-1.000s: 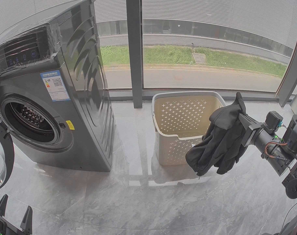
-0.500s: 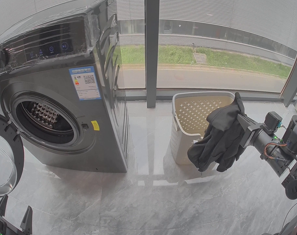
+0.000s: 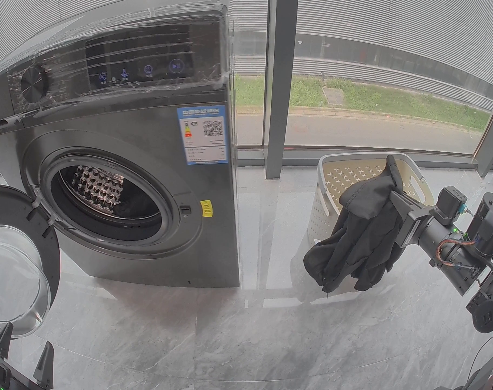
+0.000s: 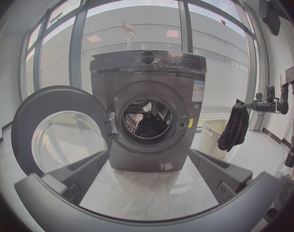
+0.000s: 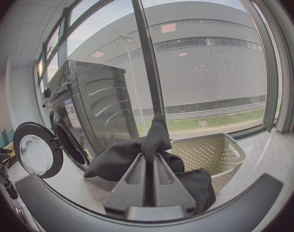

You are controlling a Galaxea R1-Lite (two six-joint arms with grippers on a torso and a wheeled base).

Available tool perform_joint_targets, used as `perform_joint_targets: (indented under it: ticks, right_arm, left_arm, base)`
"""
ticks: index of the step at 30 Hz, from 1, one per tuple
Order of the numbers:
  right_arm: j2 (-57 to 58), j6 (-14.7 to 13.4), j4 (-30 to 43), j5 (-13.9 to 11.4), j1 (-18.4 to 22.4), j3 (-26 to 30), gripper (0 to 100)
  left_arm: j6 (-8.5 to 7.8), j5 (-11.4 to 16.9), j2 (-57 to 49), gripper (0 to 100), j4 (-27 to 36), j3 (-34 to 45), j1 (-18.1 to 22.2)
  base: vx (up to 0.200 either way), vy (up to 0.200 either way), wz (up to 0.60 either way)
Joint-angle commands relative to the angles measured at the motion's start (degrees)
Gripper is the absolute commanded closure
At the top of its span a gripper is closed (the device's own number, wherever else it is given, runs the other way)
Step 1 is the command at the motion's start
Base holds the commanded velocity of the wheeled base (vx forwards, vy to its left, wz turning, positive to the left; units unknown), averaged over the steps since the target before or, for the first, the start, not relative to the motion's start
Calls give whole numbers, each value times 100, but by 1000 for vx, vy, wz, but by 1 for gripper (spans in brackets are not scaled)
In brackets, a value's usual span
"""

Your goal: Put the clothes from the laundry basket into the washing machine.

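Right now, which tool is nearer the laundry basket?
Right. The right tool, holding the dark garment, is beside the laundry basket; the left tool is far off by the washer door.

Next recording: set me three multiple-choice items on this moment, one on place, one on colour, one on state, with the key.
1. Where is the black garment?
A) inside the drum
B) hanging from the right tool near the laundry basket
C) flat on the floor

2. What colour is the laundry basket?
A) cream
B) blue
C) red

3. How is the washing machine door?
A) shut
B) open
C) taken off

Key: 1 B, the tool holds it off the floor; 2 A, its walls are cream; 3 B, it stands aside on its hinge.
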State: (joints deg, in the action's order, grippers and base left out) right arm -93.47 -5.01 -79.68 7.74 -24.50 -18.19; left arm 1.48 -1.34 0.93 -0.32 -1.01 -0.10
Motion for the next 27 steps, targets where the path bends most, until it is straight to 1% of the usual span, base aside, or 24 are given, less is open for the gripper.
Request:
perform_joint_targets:
  ticks: [1, 6, 15, 27]
  right_arm:
    - [-31, 0, -4, -1, -37, 8, 100]
    - [-31, -44, 5, -9, -37, 17, 100]
    - [-67, -70, -4, -1, -195, 61, 100]
    - [-93, -70, -4, -1, -195, 70, 100]
  left_arm:
    - [2, -7, -93, 0, -3, 92, 1]
    - [11, 11, -93, 0, -3, 92, 1]
    - [11, 11, -93, 0, -3, 92, -8]
    - [11, 11, -93, 0, -3, 92, -8]
  base:
    - [0, 200, 0]
    - [0, 200, 0]
    - [0, 0, 0]
    - [-200, 0, 0]
